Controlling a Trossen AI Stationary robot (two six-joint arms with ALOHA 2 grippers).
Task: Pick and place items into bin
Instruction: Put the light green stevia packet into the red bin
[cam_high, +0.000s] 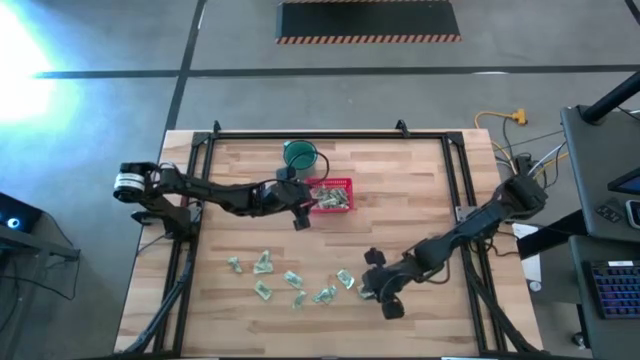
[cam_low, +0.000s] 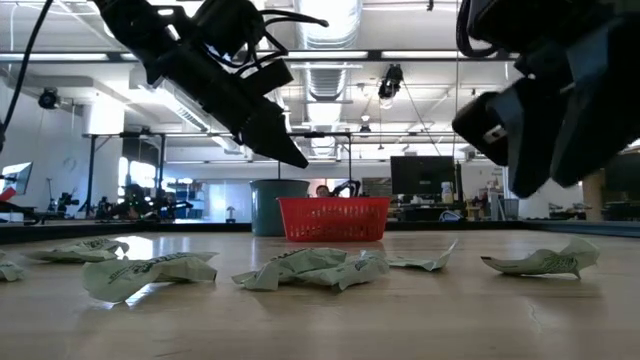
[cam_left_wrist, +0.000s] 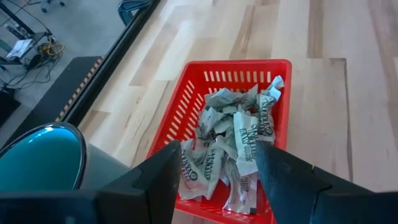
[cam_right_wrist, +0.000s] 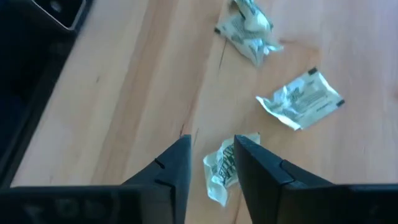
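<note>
I am lowering the right gripper (cam_right_wrist: 211, 163), jaws apart around one crinkled green-and-white wrapped piece (cam_right_wrist: 222, 169) near the table's front edge, to clamp it next for the red mesh plastic basket (cam_high: 331, 199).

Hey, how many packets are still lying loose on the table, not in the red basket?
About 8 packets in the high view:
- Two at the left.
- Three in the middle.
- Two further right.
- One between the right gripper's fingers.

Overlapping ones may be hidden.
</note>
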